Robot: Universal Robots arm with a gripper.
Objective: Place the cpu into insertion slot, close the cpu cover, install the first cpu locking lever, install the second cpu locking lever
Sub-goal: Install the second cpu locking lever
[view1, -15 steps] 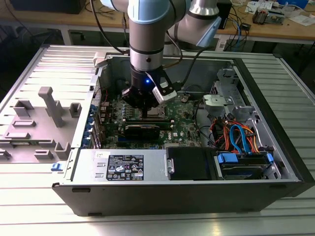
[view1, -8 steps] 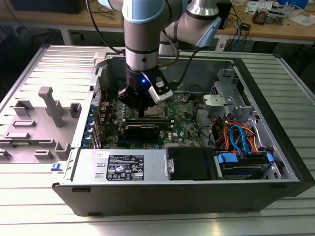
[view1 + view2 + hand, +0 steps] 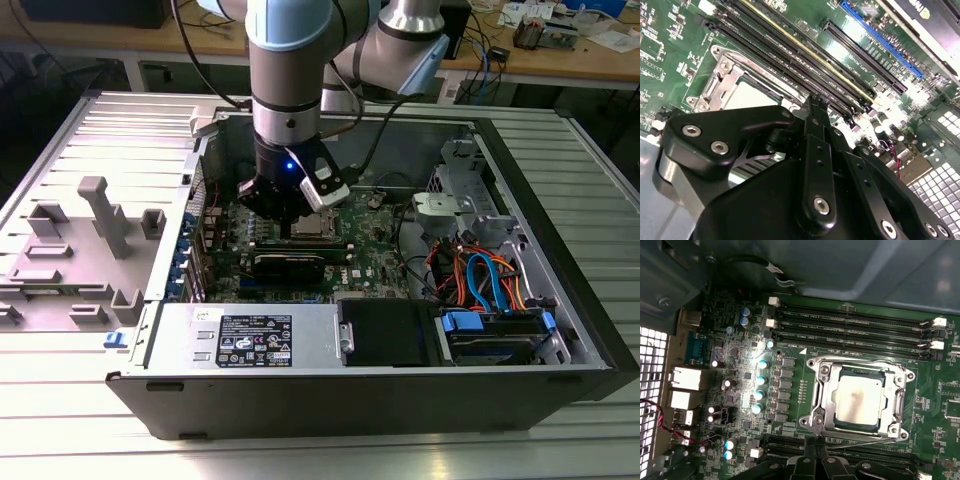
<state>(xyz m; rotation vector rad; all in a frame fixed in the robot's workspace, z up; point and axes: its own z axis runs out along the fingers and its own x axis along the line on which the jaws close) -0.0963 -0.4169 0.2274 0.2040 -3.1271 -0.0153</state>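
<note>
One robot arm [image 3: 285,60] is counted, with one gripper [image 3: 297,218]; one open computer case [image 3: 560,230] is seen, and one green motherboard [image 3: 375,245] within it; one insertion slot [image 3: 820,390] is counted, one cpu [image 3: 856,399] seated in it, and one cpu cover [image 3: 897,400] framing it; four long black memory slots [image 3: 850,322] are counted on one side of the socket, with four white latches [image 3: 939,321] at their ends; four blue-topped capacitors [image 3: 761,380] are lined up beside the socket; one blue expansion slot [image 3: 880,40] is counted; in the exterior view, one grey fixture tray [image 3: 70,250] lies at nine o'clock of the case, and one labelled power supply [image 3: 250,340] at six o'clock of the motherboard.
</note>
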